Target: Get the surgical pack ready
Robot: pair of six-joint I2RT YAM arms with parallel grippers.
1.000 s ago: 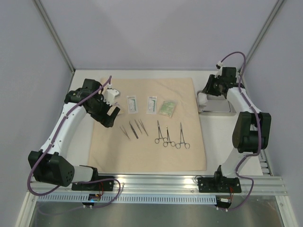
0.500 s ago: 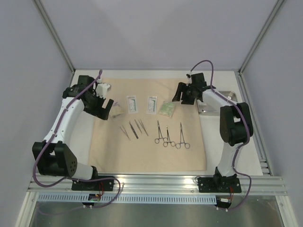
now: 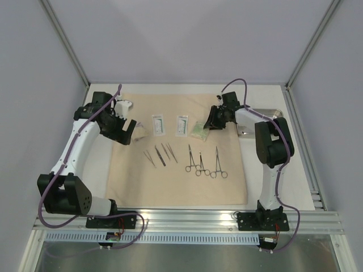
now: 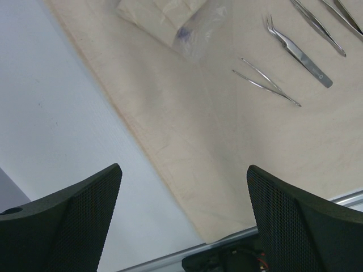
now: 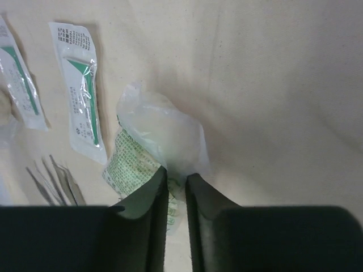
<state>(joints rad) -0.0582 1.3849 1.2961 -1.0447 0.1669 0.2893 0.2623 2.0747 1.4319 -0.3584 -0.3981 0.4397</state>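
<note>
The tan cloth sheet (image 3: 181,181) lies flat. On it are two white packets (image 3: 157,124), a green-printed gauze packet (image 3: 199,131), tweezers (image 3: 160,154) and three scissor-handled clamps (image 3: 202,161). My right gripper (image 3: 210,123) is low over the gauze packet. In the right wrist view its jaws (image 5: 176,177) are closed to a narrow slit on the clear wrapper of the green-printed gauze packet. My left gripper (image 3: 128,132) is wide open and empty (image 4: 184,224), above the cloth's left edge beside a clear packet (image 4: 187,25).
The steel tray (image 3: 274,116) sits right of the cloth, partly hidden by the right arm. Frame posts stand at the back corners and an aluminium rail (image 3: 187,218) runs along the near edge. Bare white table (image 4: 62,113) lies left of the cloth.
My right gripper has swung left from the steel tray to the gauze packet on the cloth. My left gripper has drawn back slightly to the left.
</note>
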